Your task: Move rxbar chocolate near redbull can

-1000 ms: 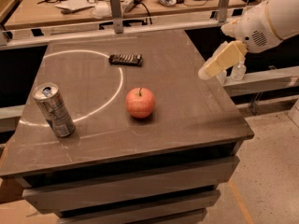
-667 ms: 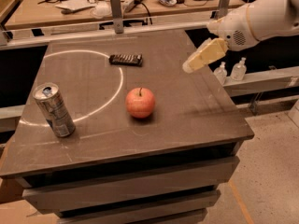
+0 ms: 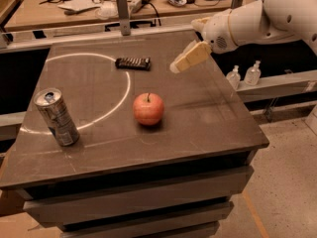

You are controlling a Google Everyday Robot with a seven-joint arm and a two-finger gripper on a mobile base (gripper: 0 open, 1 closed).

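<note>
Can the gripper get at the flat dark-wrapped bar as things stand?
Probably yes: the gripper hovers close beside the flat dark-wrapped bar, bare tabletop between them; the round red apple lies off that path.

Qty on table (image 3: 213, 123): 1 rxbar chocolate (image 3: 132, 63), 1 redbull can (image 3: 56, 117), 1 red apple (image 3: 148, 109). Off table, on ledge (image 3: 280, 83) at R: 2 small clear bottles (image 3: 234, 77). Also 1 gripper (image 3: 185, 61), above table's far R part, just R of the bar
</note>
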